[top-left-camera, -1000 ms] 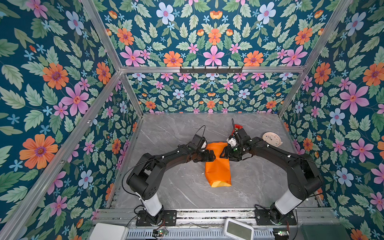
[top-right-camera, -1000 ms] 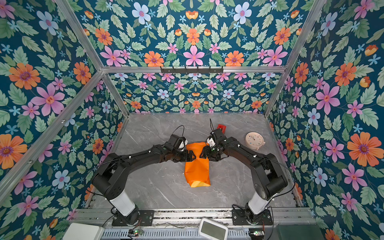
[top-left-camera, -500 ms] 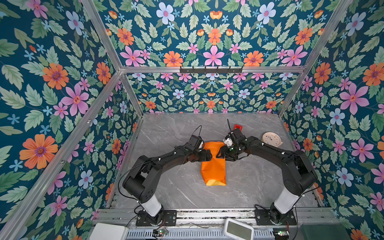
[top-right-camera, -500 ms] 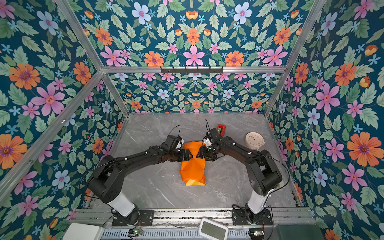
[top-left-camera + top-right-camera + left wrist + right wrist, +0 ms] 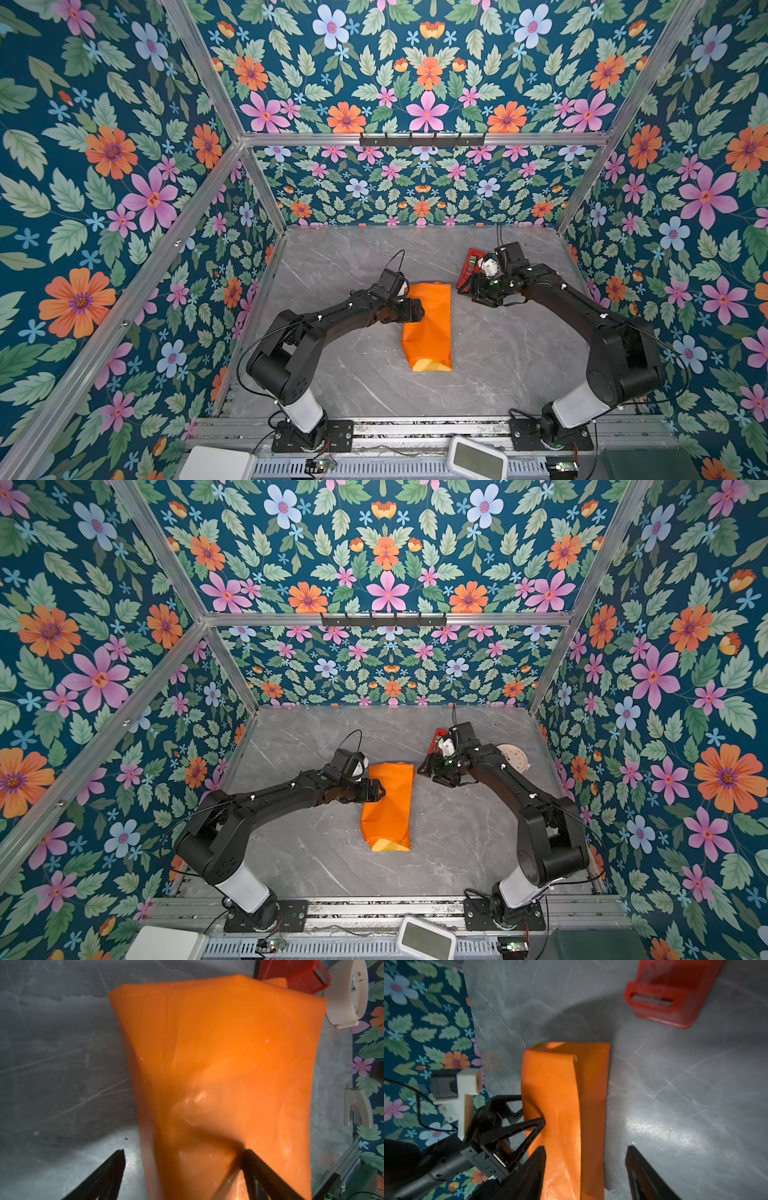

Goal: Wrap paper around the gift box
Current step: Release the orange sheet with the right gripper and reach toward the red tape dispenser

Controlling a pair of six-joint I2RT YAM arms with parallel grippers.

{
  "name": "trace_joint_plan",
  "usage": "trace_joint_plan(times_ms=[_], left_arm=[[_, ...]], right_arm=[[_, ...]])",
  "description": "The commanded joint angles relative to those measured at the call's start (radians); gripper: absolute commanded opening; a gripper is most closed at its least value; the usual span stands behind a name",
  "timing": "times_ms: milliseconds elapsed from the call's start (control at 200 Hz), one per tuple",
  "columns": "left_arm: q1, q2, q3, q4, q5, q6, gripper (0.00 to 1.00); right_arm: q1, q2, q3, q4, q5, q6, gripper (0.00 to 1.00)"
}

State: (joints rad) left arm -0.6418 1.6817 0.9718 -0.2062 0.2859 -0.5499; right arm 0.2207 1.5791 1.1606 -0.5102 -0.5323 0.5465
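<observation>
A long folded bundle of glossy orange paper (image 5: 430, 328) lies in the middle of the grey marbled desk (image 5: 353, 257), running from the near side toward the back. At its near end a bit of the yellow underside peeks out. The dark blue gift box is nowhere in sight, and I can't tell whether it sits inside the fold.

The left end effector (image 5: 415, 309) is at the bundle's left edge, roughly a third of the way down from the far end. Its jaws are spread wide and straddle that edge, with one fingertip (image 5: 249, 1157) on the orange surface and the other over bare desk. From the left wrist camera that fingertip dents the paper's side. Nothing is clamped between the jaws.

The right end effector (image 5: 478, 291) hangs just off the bundle's far right corner, clear of the paper in both top views. Its jaws are apart and hold nothing. Right behind it sits a red plastic tape dispenser (image 5: 469, 266). A round white timer (image 5: 513, 756) rests further right, near the flowered wall.
</observation>
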Motion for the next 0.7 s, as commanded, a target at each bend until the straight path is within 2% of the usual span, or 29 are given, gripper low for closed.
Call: trace_joint_plan(times_ms=[0, 150, 200, 455, 695], left_arm=[[-0.001, 0.022, -0.021, -0.200, -0.113, 0.031, 0.89], [-0.001, 0.026, -0.019, -0.193, -0.109, 0.026, 0.89], [-0.001, 0.027, -0.018, -0.191, -0.109, 0.025, 0.89], [-0.001, 0.035, -0.008, -0.187, -0.101, 0.025, 0.89], [-0.001, 0.038, -0.008, -0.185, -0.097, 0.025, 0.89]], right_arm=[[-0.077, 0.008, 0.020, 0.046, -0.076, 0.031, 0.60], [-0.141, 0.070, 0.071, 0.145, -0.108, 0.117, 0.56], [-0.145, 0.134, 0.097, 0.161, -0.107, 0.129, 0.55], [-0.156, 0.297, 0.201, 0.184, -0.093, 0.144, 0.51], [-0.159, 0.376, 0.235, 0.208, -0.139, 0.141, 0.48]])
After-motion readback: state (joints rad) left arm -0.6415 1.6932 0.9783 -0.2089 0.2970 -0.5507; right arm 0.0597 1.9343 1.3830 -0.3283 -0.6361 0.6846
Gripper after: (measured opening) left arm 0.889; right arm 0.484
